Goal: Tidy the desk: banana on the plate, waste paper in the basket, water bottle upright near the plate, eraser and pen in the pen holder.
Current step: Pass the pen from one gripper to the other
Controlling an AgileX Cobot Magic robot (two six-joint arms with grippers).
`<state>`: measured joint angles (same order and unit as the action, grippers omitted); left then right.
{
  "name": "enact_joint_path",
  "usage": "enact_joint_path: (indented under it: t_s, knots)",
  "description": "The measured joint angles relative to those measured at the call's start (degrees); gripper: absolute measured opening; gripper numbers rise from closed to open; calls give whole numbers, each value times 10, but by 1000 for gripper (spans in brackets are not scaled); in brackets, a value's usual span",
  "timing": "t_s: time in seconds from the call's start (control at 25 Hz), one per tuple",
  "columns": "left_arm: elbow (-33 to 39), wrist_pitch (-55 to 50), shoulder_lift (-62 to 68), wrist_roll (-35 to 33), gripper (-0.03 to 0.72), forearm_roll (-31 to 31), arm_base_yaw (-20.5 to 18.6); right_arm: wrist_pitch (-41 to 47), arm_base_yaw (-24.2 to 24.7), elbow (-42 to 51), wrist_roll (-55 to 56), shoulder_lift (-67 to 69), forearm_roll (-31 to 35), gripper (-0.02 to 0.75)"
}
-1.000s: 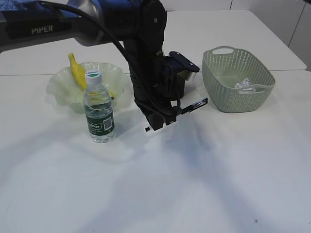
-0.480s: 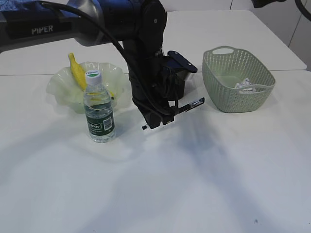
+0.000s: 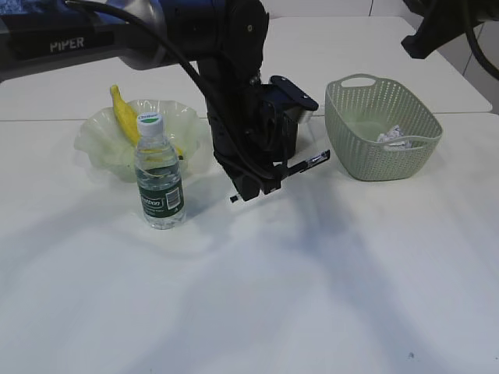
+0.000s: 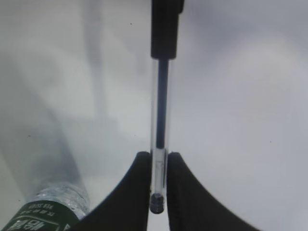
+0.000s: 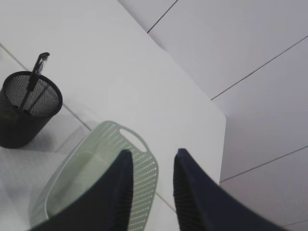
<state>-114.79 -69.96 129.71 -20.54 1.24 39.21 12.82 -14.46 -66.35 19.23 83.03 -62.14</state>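
Note:
My left gripper point(image 4: 159, 156) is shut on the tail end of a clear pen point(image 4: 160, 115) with a black cap, and holds it level above the table point(image 3: 312, 273). In the exterior view the pen point(image 3: 300, 164) sticks out to the right of the gripper point(image 3: 261, 185). The banana point(image 3: 121, 113) lies in the pale plate point(image 3: 93, 144). The water bottle point(image 3: 159, 183) stands upright in front of the plate. Waste paper point(image 3: 392, 137) sits in the green basket point(image 3: 382, 128). The black mesh pen holder point(image 5: 26, 113) has a dark pen-like stick in it. My right gripper point(image 5: 151, 153) is open and empty, high above the basket point(image 5: 91, 178). The eraser is out of view.
The left arm point(image 3: 234, 86) stands between the plate and the basket and hides most of the pen holder in the exterior view. The right arm point(image 3: 437, 31) shows at the top right corner. A table seam runs behind the plate and basket.
The left gripper has held the pen roughly in place. The right arm has come into the exterior view at the top right.

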Motion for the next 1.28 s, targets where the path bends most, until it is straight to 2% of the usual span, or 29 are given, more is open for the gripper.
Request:
enact_joint_path:
  t_s: [0.4, 0.68, 1.0, 1.28]
  knots:
    - [-58, -1, 1, 9, 40, -1, 0, 17, 0, 7, 24, -1, -25, 218]
    - [-90, -7, 1, 13, 40, -1, 0, 24, 0, 7, 137, -1, -25, 218]
    - [-93, -9, -3, 17, 40, -7, 0, 25, 0, 7, 265, -1, -23, 218]
    - [-93, -10, -21, 33, 40, -29, 0, 20, 0, 7, 301, -1, 7, 218]
